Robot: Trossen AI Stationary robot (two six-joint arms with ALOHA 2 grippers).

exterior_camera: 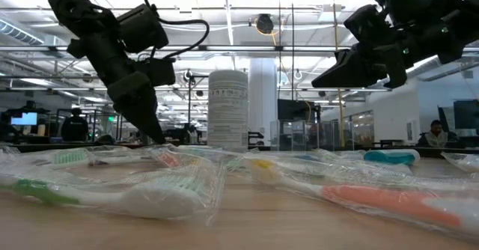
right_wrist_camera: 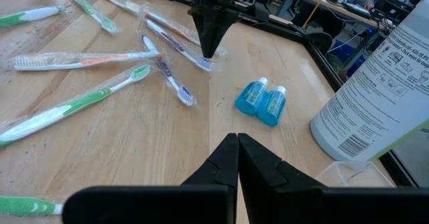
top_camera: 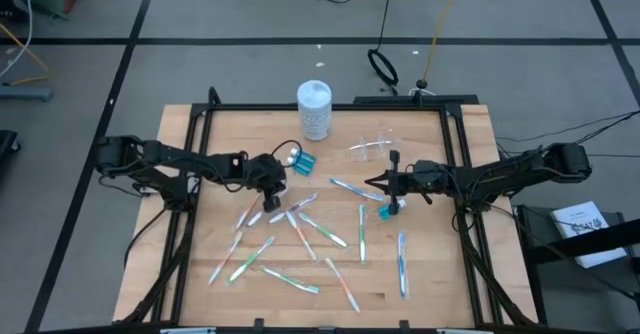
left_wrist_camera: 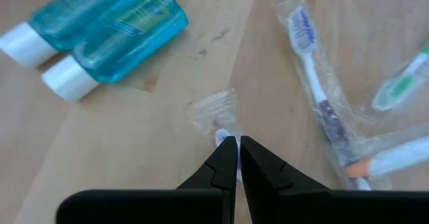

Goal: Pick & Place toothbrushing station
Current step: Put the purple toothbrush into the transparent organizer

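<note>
Several wrapped toothbrushes (top_camera: 300, 239) with green, pink or blue accents lie flat over the middle of the wooden table (top_camera: 200, 134). Two small blue tubes (top_camera: 301, 161) lie side by side behind them; they also show in the left wrist view (left_wrist_camera: 107, 33). Another blue tube (top_camera: 390, 212) lies under my right arm. A clear cup (top_camera: 373, 147) lies at the back. My left gripper (top_camera: 273, 188) points down, shut and empty, just above the end of one wrapped toothbrush (left_wrist_camera: 221, 138). My right gripper (right_wrist_camera: 236, 142) is shut and empty, above the table (exterior_camera: 329, 76). My left gripper has its shut fingertips (left_wrist_camera: 230, 147) just above one end of a wrapped toothbrush (right_wrist_camera: 206, 64), close to the clear wrapper's crimped end (left_wrist_camera: 214, 110). The fingers come from above, pointing down. The toothbrush lies on the table.
A tall white canister (top_camera: 314, 109) stands at the back middle, behind the blue tubes. Black rails (top_camera: 330, 105) frame the table on the back and both sides. Bare wood lies along the table's left side (top_camera: 200, 224) and right side (top_camera: 435, 264).
</note>
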